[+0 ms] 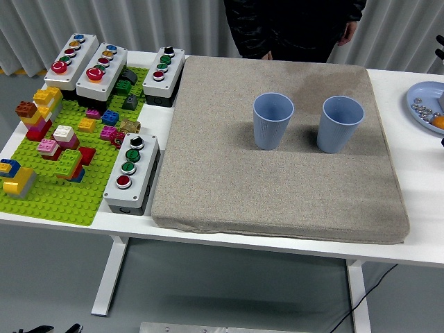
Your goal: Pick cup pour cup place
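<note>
Two light blue cups stand upright on a grey mat [277,187]. The left cup [272,121] is near the mat's middle and the right cup [340,123] stands about a cup's width to its right. I cannot see into either of them. Neither cup is touched by anything. My left hand is mostly out of view. Small black slivers [440,50] at the picture's right edge may belong to my right hand, and too little shows to tell its state.
A person in dark clothes [295,24] stands at the far side, hands hanging off the table. Left of the mat are a green brick plate [52,198] with loose bricks and several button boxes [132,173]. A blue plate [424,104] with small items sits far right.
</note>
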